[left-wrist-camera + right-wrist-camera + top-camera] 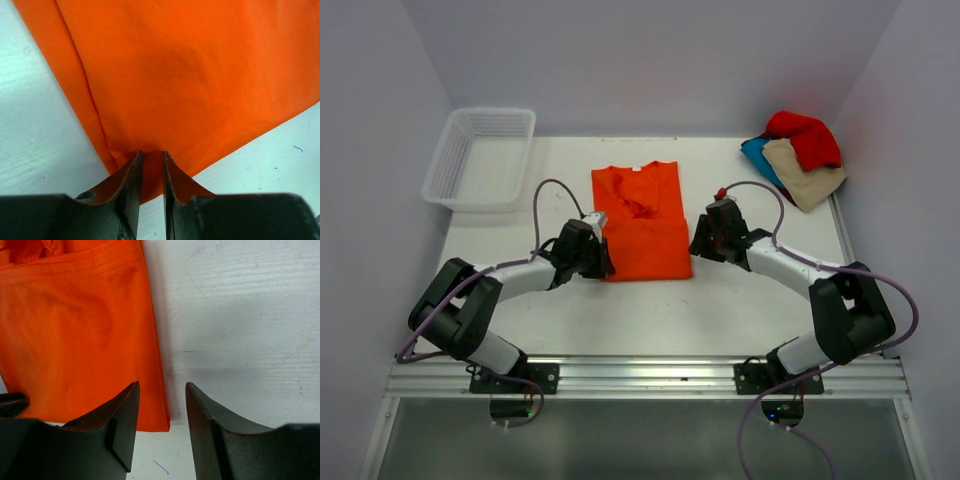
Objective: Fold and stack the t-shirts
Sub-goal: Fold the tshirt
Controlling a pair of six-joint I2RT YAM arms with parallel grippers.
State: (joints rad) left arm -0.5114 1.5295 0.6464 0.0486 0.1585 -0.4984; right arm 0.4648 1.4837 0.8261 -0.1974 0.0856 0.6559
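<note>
The bright orange t-shirt [642, 235] lies partly folded at the table's middle, its collar end bunched at the far side. My left gripper [605, 256] is at its near left corner. In the left wrist view the jaws [152, 152] stand almost together with the orange cloth [190, 75] flat beneath them. My right gripper [698, 242] is at the near right corner. In the right wrist view it [162, 385] is open and straddles the shirt's right edge [75, 340], one finger over cloth, the other over bare table.
A pile of red [805, 135], beige [807, 172] and teal-blue [757, 152] t-shirts sits at the far right corner. A white mesh basket [480, 155] stands at the far left. Walls close in the table on three sides.
</note>
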